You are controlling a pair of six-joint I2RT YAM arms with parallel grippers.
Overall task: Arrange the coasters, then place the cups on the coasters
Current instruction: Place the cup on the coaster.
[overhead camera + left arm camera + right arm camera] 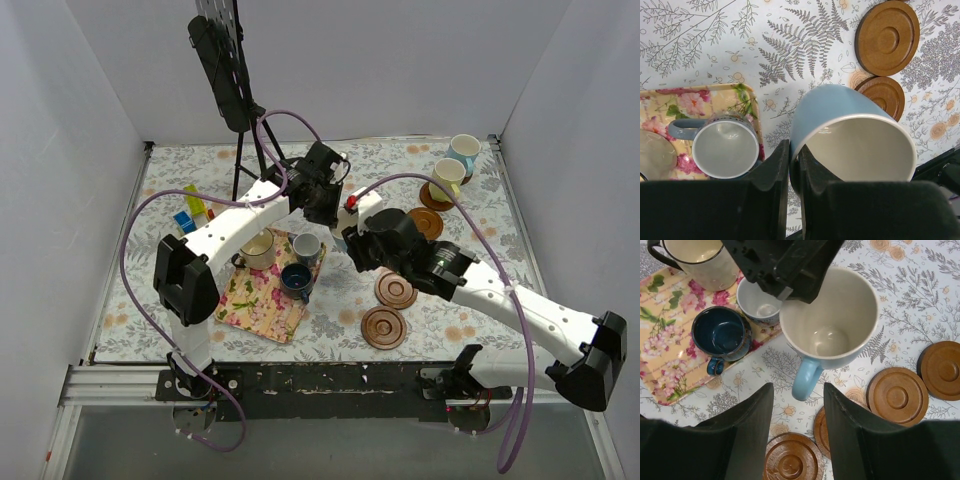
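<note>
Left end effector clamped on light blue cup rim; right end effector apart beside its handle

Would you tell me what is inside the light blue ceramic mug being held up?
The light blue ceramic mug shows a bare, glossy cream inside down to its bottom. Fingers of the left gripper hide some wall by the rim.

From the right gripper, the light blue mug blocks twelve o'clock, coasters three. Bare tablecloth lies open at two.
</note>
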